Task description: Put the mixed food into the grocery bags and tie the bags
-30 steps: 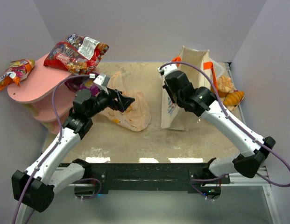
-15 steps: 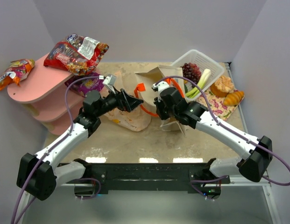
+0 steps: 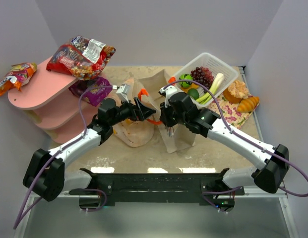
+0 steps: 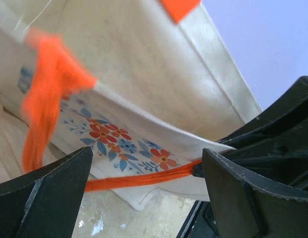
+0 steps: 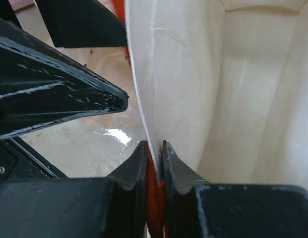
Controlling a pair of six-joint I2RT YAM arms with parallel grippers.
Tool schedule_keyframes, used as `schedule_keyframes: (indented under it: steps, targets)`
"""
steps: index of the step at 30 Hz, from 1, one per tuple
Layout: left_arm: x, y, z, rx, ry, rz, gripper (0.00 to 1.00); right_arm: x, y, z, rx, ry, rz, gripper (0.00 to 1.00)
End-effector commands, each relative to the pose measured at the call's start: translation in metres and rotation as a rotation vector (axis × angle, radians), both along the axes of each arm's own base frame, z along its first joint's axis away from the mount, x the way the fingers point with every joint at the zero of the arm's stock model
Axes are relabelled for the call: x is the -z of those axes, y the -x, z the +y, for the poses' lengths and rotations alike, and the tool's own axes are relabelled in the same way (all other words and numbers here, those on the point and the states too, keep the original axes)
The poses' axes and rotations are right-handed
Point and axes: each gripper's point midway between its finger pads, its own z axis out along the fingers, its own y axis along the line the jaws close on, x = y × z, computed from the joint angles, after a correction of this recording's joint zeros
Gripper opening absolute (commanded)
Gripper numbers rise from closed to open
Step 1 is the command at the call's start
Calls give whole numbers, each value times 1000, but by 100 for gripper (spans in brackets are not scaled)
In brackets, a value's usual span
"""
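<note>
The beige canvas tote (image 3: 179,140) with orange handles (image 3: 144,94) stands at the table's middle. My right gripper (image 3: 166,120) is shut on its rim and an orange handle (image 5: 154,193); the tote's pale inside (image 5: 243,99) fills the right wrist view. My left gripper (image 3: 146,110) is open beside the tote's printed side (image 4: 144,99), an orange handle strap (image 4: 144,178) running between its fingers (image 4: 44,198). The peach plastic bag (image 3: 131,133) lies under the left arm. Red (image 3: 79,54), orange (image 3: 15,77) and purple (image 3: 92,90) packets lie at the left. Grapes (image 3: 202,75), leek (image 3: 213,87) and green vegetable (image 3: 186,79) fill the basket.
The white slatted basket (image 3: 228,69) stands at the back right. Golden bread (image 3: 248,104) lies on the floral mat (image 3: 228,113). The pink tiered shelf (image 3: 39,89) stands at the left. Grey walls close in the table on three sides.
My right gripper has pulled the tote left from in front of the basket to the middle, uncovering the basket. My left gripper has moved right, up to the tote's handle.
</note>
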Motion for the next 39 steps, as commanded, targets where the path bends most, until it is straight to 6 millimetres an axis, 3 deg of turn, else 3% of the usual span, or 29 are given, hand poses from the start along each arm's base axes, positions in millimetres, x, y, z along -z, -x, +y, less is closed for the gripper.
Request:
schedule_keyframes:
  steps: [1, 3, 16, 30, 33, 35, 36, 38, 39]
  targets:
    - [-10, -11, -7, -38, 81, -23, 96, -12, 1, 11, -29, -57, -26, 13]
    - [-4, -11, -7, -53, 111, 8, 96, -11, 3, 12, -38, -52, -31, 15]
    - [-32, 8, -8, -30, 368, -16, 92, 2, 5, 7, -40, -11, -22, 17]
    - [1, -17, -35, -1, 261, 47, 92, 9, 26, 29, -140, 6, -13, 16]
    - [3, -17, -38, 14, 246, 40, 80, 14, 30, 29, -146, 28, -5, 16]
    - [7, -18, -40, 22, 207, 31, 60, 6, 30, 26, -136, 24, -11, 18]
    - [15, -17, -39, 25, 174, 53, 53, -1, 30, 24, -127, 20, -18, 29]
    - [18, -19, -37, 26, 117, 28, 31, -26, 29, 18, -107, 7, -52, 39]
    - [26, -18, -36, 22, 81, 50, 15, -36, 29, 15, -103, 4, -65, 43]
